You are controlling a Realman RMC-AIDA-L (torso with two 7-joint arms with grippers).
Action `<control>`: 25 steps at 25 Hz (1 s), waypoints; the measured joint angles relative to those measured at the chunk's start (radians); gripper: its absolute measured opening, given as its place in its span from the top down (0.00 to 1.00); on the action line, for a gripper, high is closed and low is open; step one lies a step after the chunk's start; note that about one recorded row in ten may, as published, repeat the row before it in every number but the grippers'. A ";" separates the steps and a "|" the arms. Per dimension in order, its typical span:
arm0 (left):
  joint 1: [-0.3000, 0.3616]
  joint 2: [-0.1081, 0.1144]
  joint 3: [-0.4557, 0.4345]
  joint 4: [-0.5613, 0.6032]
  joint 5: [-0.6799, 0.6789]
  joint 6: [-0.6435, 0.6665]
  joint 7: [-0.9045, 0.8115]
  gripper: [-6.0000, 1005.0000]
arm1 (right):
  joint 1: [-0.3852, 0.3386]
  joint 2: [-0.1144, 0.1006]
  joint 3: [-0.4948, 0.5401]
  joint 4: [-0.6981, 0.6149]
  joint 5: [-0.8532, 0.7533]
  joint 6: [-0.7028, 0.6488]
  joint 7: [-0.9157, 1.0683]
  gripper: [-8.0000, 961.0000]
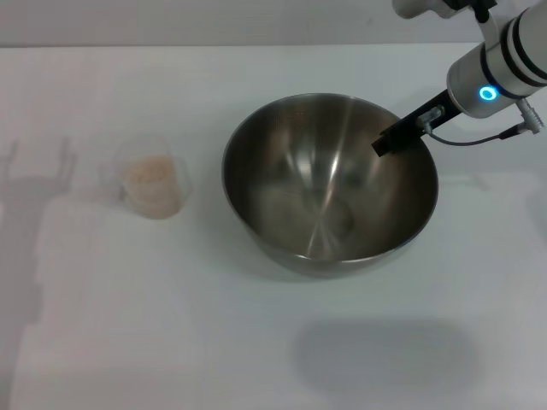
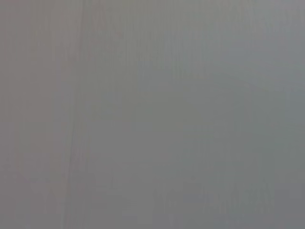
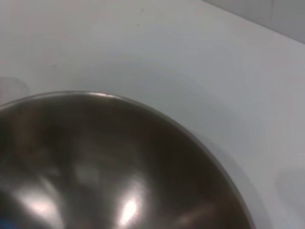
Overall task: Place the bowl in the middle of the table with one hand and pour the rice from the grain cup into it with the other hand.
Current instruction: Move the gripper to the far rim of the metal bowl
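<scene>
No brand, label or writing can be read on anything here. The right arm reaches in from the two o'clock corner of the head view, slanting down so that the right claw (image 1: 395, 137) sits at the bowl (image 1: 329, 184) rim on its two o'clock side; whether it grips the rim cannot be told. The bowl stands upright near the middle of the desk (image 1: 128, 325). The grain cup (image 1: 152, 179), holding the rice (image 1: 152, 175), stands apart at the bowl's nine o'clock. The left claw is out of view.
</scene>
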 joint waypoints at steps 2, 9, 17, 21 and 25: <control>0.001 0.000 0.000 0.000 0.000 0.001 0.000 0.31 | -0.002 0.000 0.000 0.001 0.010 -0.005 -0.004 0.77; 0.006 0.000 0.000 0.000 0.000 0.012 0.000 0.31 | -0.003 -0.001 0.011 -0.001 0.052 -0.014 -0.014 0.95; 0.011 -0.001 0.000 0.000 0.000 0.022 0.000 0.31 | -0.015 -0.002 0.039 -0.019 0.081 -0.006 -0.028 0.96; 0.013 -0.001 0.000 0.000 0.000 0.023 0.000 0.32 | -0.042 -0.003 0.047 -0.081 0.117 0.004 -0.045 0.96; 0.015 -0.002 0.000 -0.002 0.000 0.023 0.000 0.32 | -0.055 -0.002 0.047 -0.104 0.155 0.007 -0.057 0.96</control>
